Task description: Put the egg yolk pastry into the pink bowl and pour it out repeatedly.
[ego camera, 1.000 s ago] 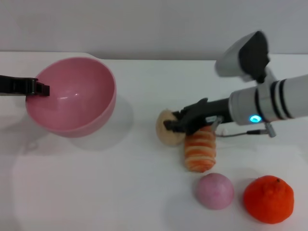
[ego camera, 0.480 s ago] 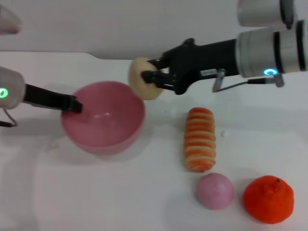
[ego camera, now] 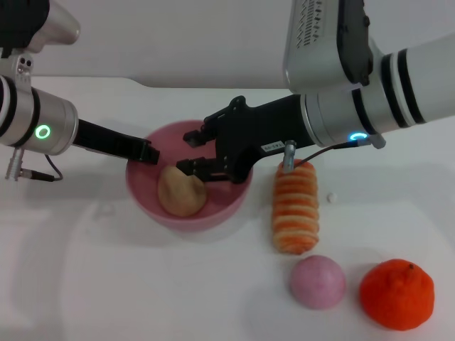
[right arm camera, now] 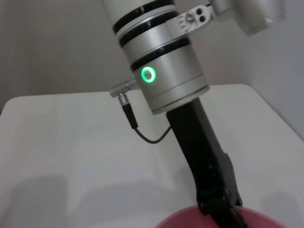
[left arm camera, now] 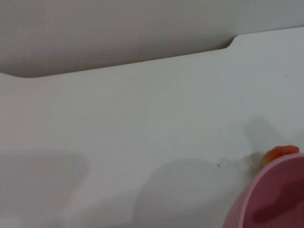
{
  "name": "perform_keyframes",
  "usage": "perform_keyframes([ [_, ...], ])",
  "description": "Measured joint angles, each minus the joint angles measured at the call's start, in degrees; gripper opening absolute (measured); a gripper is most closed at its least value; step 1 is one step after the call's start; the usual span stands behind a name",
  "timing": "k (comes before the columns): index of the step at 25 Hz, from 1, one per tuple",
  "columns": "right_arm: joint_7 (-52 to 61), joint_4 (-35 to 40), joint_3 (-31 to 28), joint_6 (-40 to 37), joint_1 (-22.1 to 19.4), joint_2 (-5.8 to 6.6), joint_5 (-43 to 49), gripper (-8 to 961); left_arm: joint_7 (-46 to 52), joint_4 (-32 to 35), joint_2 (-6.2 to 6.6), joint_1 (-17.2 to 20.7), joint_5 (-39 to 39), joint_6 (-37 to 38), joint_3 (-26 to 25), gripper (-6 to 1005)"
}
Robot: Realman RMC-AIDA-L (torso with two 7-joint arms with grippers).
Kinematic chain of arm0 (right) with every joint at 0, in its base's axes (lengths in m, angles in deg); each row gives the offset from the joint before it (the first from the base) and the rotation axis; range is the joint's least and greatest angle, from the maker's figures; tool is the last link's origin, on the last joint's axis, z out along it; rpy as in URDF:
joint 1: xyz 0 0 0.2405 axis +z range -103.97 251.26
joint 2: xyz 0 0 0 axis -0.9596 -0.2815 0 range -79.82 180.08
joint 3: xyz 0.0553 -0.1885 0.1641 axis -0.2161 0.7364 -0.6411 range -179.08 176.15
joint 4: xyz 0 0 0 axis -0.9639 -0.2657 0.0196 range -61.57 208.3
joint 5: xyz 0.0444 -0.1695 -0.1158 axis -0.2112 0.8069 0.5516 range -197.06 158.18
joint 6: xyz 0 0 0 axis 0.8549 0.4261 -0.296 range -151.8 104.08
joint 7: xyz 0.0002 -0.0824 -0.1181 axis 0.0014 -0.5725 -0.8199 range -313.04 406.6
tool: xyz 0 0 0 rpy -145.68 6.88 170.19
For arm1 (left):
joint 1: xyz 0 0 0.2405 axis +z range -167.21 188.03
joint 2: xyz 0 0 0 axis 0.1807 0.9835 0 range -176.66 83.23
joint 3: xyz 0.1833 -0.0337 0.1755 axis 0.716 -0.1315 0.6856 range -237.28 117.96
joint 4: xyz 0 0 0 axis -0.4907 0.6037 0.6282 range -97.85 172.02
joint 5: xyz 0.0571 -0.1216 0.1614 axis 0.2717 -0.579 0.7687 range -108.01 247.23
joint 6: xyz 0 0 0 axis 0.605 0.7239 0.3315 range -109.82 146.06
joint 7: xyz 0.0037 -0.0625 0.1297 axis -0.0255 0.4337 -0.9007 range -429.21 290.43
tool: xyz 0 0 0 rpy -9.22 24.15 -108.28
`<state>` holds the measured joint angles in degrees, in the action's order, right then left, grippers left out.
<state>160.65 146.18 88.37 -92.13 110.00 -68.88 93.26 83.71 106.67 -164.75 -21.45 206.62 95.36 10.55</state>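
The pink bowl [ego camera: 188,174] is smooth, glossy plastic, round and deep, and my left gripper holds it up off the white table [ego camera: 142,284]. Inside it lies the egg yolk pastry [ego camera: 182,190], a matte, floury beige bun resting against the bowl's inner wall on my left side. My right gripper [ego camera: 193,150] hangs over the bowl's rim with its black fingers partly open, holding nothing; one fingertip [ego camera: 186,168] is just above the pastry. My left gripper [ego camera: 148,152] grips the bowl's rim on my left side, closed on it; its tip is hidden by the wall. In the left wrist view only a curved slice of bowl [left arm camera: 270,194] shows. Just beside the bowl lies the ribbed orange-striped bread roll [ego camera: 294,207], then a smooth pink ball [ego camera: 318,281] and a dimpled orange [ego camera: 396,293].
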Motion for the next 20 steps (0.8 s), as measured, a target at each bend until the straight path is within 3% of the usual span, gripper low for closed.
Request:
perform_keyframes([
  [5,0.2,1.0,-1.7,0.1,-1.3,-0.02,-0.2,318,-0.3,0.0,0.12,0.3,0.0,-0.3,-0.2,-1],
  [10,1.9,1.3,-8.7,2.3,-4.1,-0.19,-0.4,530,-2.7,4.3,0.01,2.8,-0.1,-3.6,1.7,0],
  [16,2.4,-4.5,-21.2,4.3,-7.9,0.12,-0.4,545,-4.6,17.2,0.14,12.5,1.0,-20.3,15.8,0],
  [20,1.7,-11.9,-29.1,5.2,-9.9,0.38,-0.4,546,-5.4,19.5,0.03,16.8,7.6,-32.2,24.5,-1],
])
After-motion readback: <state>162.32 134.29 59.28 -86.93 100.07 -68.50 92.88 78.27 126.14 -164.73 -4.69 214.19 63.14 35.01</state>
